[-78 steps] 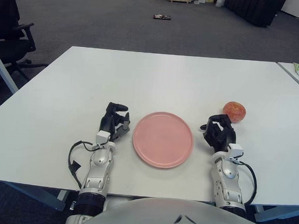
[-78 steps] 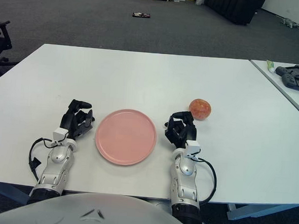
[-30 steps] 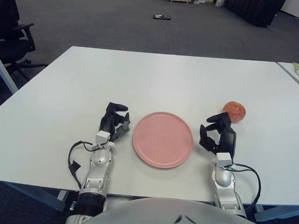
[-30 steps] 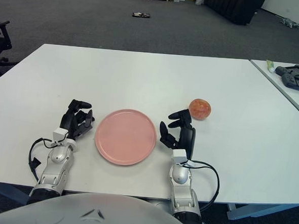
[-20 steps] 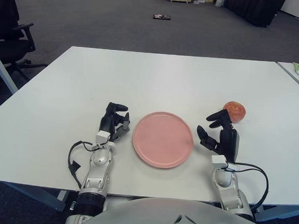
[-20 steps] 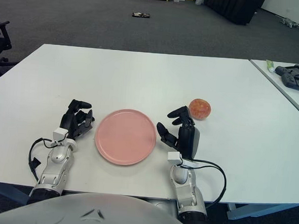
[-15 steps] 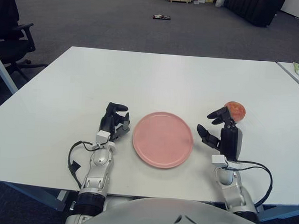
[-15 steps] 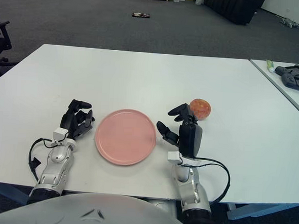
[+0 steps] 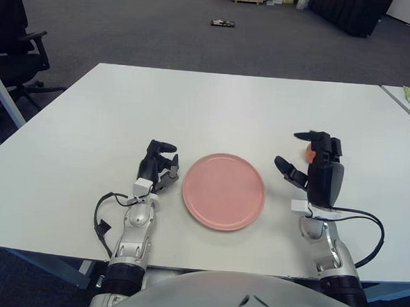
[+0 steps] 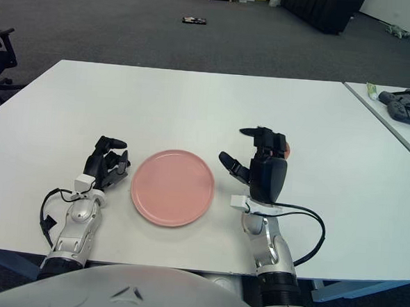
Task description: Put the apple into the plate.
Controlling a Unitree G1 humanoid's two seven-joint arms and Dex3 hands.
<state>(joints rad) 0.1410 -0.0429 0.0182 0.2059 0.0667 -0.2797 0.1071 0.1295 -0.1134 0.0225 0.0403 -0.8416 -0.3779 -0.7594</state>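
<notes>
A round pink plate (image 9: 223,190) lies on the white table (image 9: 215,105) in front of me. My right hand (image 9: 314,160) is raised off the table to the right of the plate, fingers spread open, holding nothing. The red apple (image 9: 309,152) sits on the table just behind that hand; only a sliver of it shows past the fingers, also in the right eye view (image 10: 285,149). My left hand (image 9: 155,168) shows at the left edge of the plate with its fingers curled and nothing in them.
A second table (image 10: 395,109) at the right carries a dark device (image 10: 406,104) and a small tube (image 10: 370,89). A black office chair (image 9: 13,44) stands to the far left. Boxes and dark cases stand on the carpet far behind.
My right hand has lifted off the table, opened its fingers and turned, so it now covers most of the apple. The left hand, plate and apple have not moved.
</notes>
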